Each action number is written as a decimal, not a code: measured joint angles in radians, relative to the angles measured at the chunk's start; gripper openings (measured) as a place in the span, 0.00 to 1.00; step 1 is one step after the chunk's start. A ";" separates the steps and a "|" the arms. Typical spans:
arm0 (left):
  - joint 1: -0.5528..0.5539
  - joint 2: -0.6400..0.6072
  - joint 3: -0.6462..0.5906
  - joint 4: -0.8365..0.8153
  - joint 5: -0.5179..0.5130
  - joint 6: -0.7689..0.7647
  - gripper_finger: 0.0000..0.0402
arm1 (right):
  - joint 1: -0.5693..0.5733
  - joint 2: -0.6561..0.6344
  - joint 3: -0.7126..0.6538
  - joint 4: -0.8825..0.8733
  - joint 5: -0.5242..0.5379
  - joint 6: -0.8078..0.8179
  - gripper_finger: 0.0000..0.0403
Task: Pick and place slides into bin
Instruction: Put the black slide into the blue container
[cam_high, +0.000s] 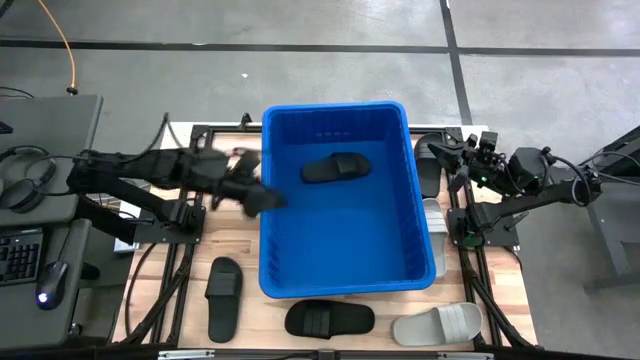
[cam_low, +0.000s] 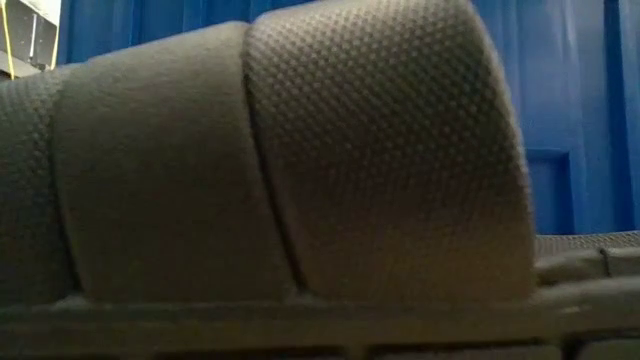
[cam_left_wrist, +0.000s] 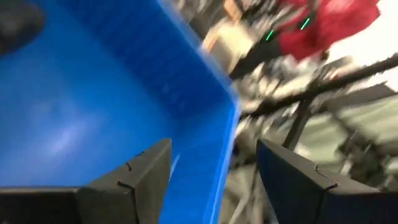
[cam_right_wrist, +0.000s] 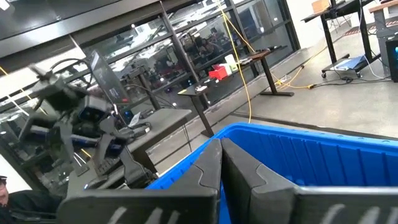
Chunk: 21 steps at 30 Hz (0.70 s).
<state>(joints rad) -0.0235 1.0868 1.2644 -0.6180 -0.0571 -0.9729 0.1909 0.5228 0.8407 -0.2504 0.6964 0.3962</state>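
Observation:
The blue bin (cam_high: 335, 275) stands mid-table with one black slide (cam_high: 336, 168) lying on its floor near the far wall. My left gripper (cam_high: 268, 199) hovers at the bin's left rim (cam_left_wrist: 217, 93), open, with nothing between its fingers (cam_left_wrist: 149, 171). My right gripper (cam_high: 440, 150) waits shut beyond the bin's far right corner, and its wrist view shows the fingertips (cam_right_wrist: 221, 163) together. On the table lie a black slide (cam_high: 224, 297), another black slide (cam_high: 330, 319) and a light grey slide (cam_high: 438, 323).
Another light grey slide (cam_high: 436, 235) lies against the bin's right wall. A slide's textured strap (cam_low: 280, 150) fills the low view, with the bin's wall (cam_low: 570, 100) behind it. A desk with a keyboard and headphones (cam_high: 25, 180) stands left of the table.

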 joint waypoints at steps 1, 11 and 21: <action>-0.008 -0.017 0.000 -0.047 0.001 -0.008 0.56 | 0.000 0.000 0.000 0.000 0.000 0.010 0.00; -0.070 -0.199 0.000 -0.301 0.136 -0.003 0.56 | 0.000 0.000 0.000 -0.010 0.000 -0.010 0.00; -0.068 -0.188 0.000 -0.714 0.375 0.035 0.56 | 0.000 0.001 0.000 -0.031 0.001 -0.004 0.00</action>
<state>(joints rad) -0.0914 0.8986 1.2644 -1.3323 0.3176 -0.9375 0.1905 0.5236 0.8406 -0.2813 0.6973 0.3920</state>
